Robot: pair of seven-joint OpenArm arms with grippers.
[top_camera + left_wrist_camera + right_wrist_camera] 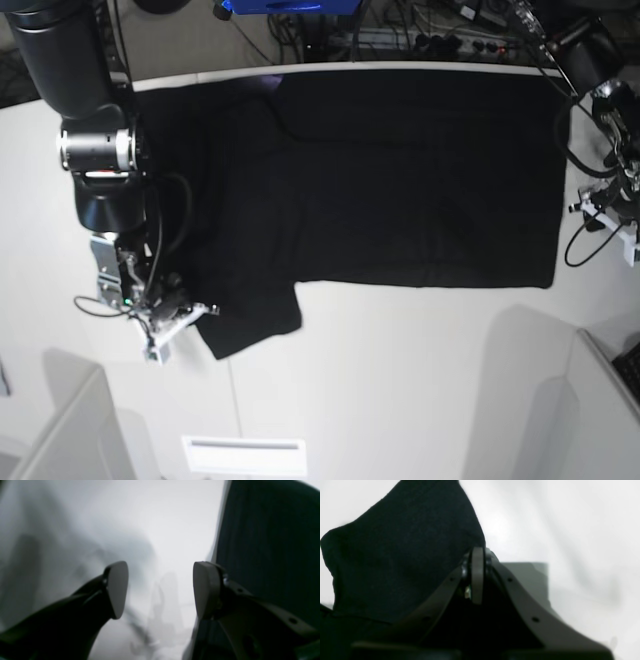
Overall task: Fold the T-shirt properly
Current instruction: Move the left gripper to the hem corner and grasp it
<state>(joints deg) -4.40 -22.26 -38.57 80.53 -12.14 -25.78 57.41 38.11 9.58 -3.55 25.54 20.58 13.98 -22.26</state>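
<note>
The black T-shirt (400, 170) lies spread flat across the far half of the white table (400, 380), plain side up, one sleeve (250, 320) pointing toward the front left. My right gripper (185, 315) sits at the shoulder edge, where that sleeve begins. In the right wrist view its pads (477, 575) are pressed together at the edge of a raised flap of the T-shirt (395, 555). My left gripper (162, 590) stands open over bare table with nothing between its fingers, and the T-shirt (270, 542) lies just to its right. In the base view it (597, 207) is beside the shirt's right edge.
Cables and equipment (420, 25) crowd the area behind the table's far edge. A white label (243, 455) lies near the front edge. Grey panels stand at the front left (60, 430) and front right (600, 400) corners.
</note>
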